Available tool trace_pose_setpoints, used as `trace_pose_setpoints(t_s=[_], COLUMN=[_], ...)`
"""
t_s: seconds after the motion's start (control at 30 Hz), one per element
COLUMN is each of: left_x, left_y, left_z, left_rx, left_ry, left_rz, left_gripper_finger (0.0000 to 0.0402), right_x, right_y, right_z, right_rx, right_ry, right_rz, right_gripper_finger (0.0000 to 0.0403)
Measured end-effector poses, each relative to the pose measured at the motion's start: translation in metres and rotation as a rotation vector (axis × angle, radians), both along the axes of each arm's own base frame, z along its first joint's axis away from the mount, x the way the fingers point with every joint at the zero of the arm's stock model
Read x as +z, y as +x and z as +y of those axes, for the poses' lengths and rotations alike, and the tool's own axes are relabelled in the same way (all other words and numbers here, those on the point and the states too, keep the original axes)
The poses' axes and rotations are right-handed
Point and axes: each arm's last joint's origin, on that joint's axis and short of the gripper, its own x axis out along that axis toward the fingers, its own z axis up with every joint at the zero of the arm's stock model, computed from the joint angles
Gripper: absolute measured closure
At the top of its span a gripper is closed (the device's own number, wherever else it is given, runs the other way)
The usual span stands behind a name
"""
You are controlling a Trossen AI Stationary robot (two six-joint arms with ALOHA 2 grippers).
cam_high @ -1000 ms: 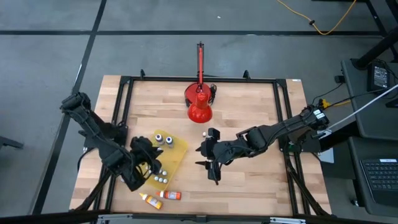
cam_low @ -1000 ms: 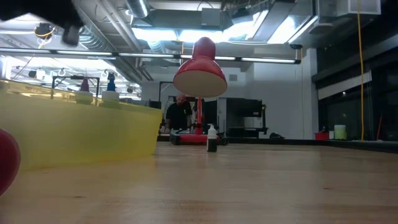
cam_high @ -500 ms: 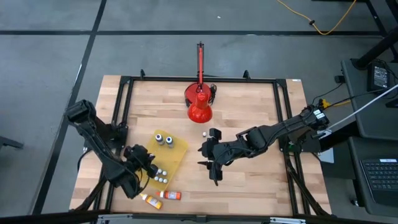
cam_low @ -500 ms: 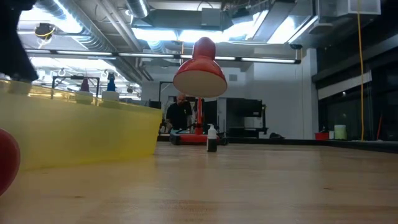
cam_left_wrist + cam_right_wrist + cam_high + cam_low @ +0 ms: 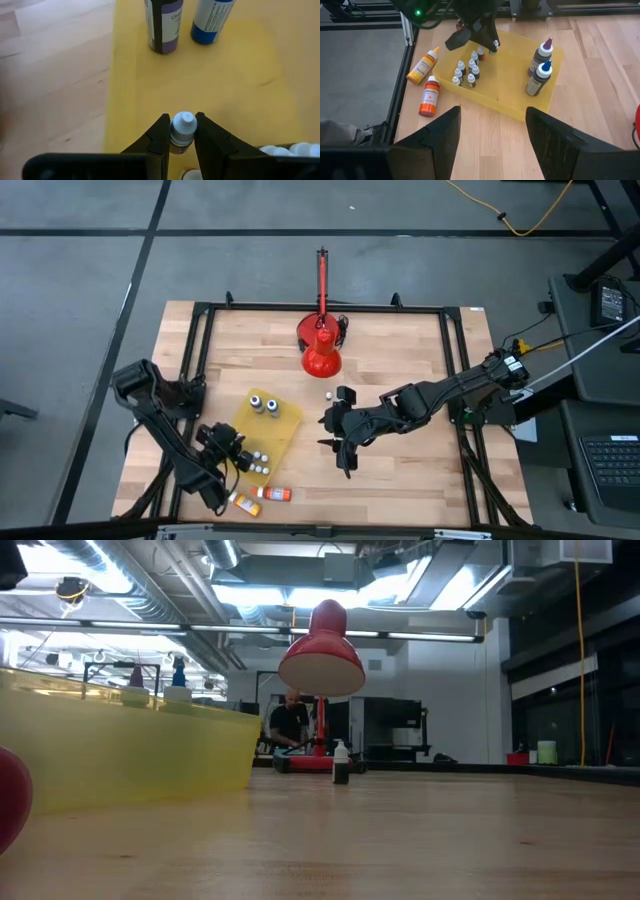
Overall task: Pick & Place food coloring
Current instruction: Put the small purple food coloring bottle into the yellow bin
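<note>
Above the yellow tray [image 5: 283, 423], you see the left gripper [image 5: 182, 137] with jaws clamped on a small food coloring bottle [image 5: 182, 131]. Beside the tray, the right gripper [image 5: 343, 446] hangs with jaws apart, empty.

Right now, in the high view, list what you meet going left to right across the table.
Left end effector, holding a small bottle → yellow tray → red cone-shaped object → right end effector.
</note>
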Motion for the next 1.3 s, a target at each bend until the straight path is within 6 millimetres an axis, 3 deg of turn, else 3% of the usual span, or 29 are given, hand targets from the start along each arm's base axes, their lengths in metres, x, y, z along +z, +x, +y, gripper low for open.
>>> trace_pose_setpoints(t_s=[0.3,0.67,0.97,1.3], left_x=[-0.017,-0.024,-0.017,0.004], left_y=[0.005,0.005,0.006,0.001], left_z=[-0.007,-0.009,-0.008,0.001], left_rx=[-0.003,-0.01,-0.023,-0.032], left_ry=[-0.012,-0.002,-0.006,0.025], left_rz=[0.005,0.029,-0.01,-0.026], left_gripper_finger=[0.0339,0.0338,0.0262,0.021], right_x=[0.001,0.002,0.002,0.002], right_y=[0.001,0.002,0.002,0.001], right_z=[0.0,0.001,0.001,0.001], right_rx=[-0.015,-0.015,-0.013,-0.013], right_ry=[0.022,0.031,0.029,0.025], right_rz=[-0.007,-0.029,-0.029,-0.02], right_gripper_finger=[0.0179,0.0179,0.0179,0.0179])
